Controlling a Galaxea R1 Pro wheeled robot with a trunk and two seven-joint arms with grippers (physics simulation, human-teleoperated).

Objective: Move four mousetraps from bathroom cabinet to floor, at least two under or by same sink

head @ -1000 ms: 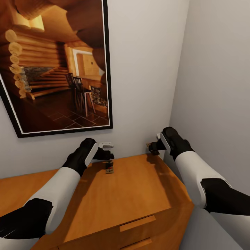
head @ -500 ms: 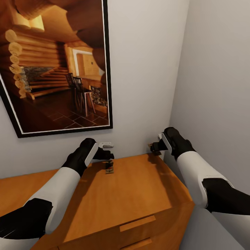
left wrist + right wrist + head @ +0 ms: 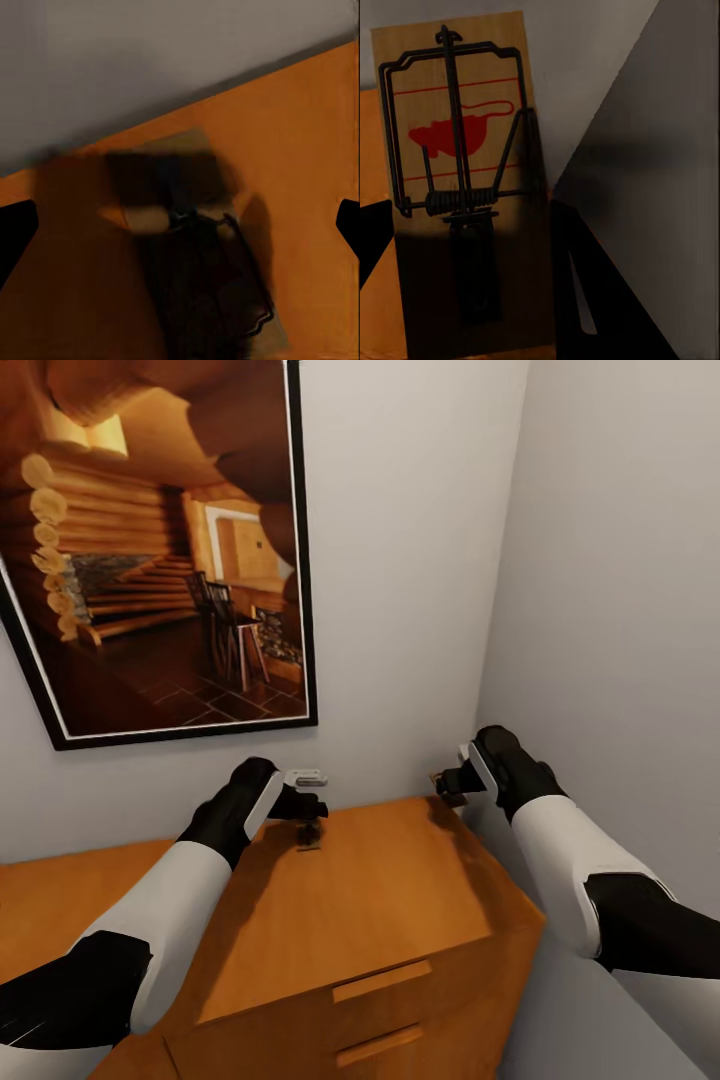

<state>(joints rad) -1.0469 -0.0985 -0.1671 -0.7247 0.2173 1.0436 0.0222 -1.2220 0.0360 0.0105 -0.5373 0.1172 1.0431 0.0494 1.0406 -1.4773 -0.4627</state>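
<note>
Right gripper (image 3: 448,784) clamps a trap (image 3: 461,180) near the cabinet's (image 3: 400,890) back corner, close to both walls; a swing could knock it loose. Left gripper (image 3: 312,815) sits over a second trap (image 3: 309,834) on the cabinet top; whether its jaws are closed cannot be told, the wrist view being dark and blurred. Grip depth unclear.

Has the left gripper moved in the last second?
Yes, slightly: the left gripper has sunk away from the picture frame toward the mousetrap on the cabinet.
</note>
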